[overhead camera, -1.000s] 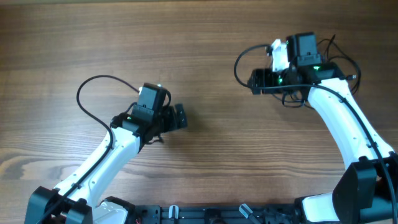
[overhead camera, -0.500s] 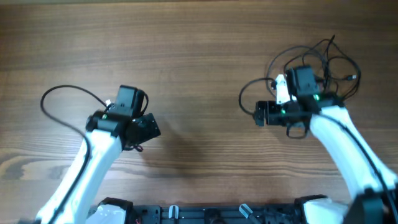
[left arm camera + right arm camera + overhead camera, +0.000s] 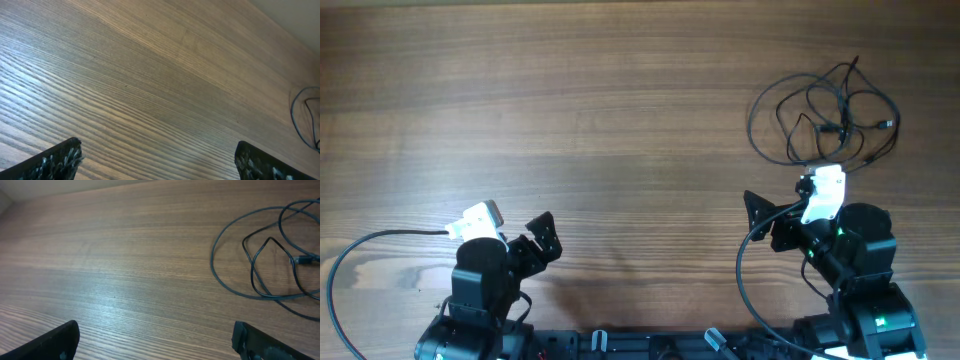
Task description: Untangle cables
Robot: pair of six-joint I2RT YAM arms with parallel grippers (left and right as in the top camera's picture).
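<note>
The cables lie in a loose tangle of thin black loops at the far right of the wooden table, with small grey plug ends showing. Nothing touches them. My right gripper hangs open near the front edge, well short of the tangle. In the right wrist view the cables lie ahead and to the right of the open gripper, with only bare wood between its fingers. My left gripper is open at the front left, far from them. The left wrist view shows the open gripper and a bit of cable loop at the right edge.
The thicker black arm cable curves off the left arm near the front left corner. Another arm cable loops beside the right arm. The table's far edge shows at the top right of the left wrist view.
Both arms have pulled back toward the front edge of the table. My right gripper has come away from the cables, which now lie uncovered at the far right.
</note>
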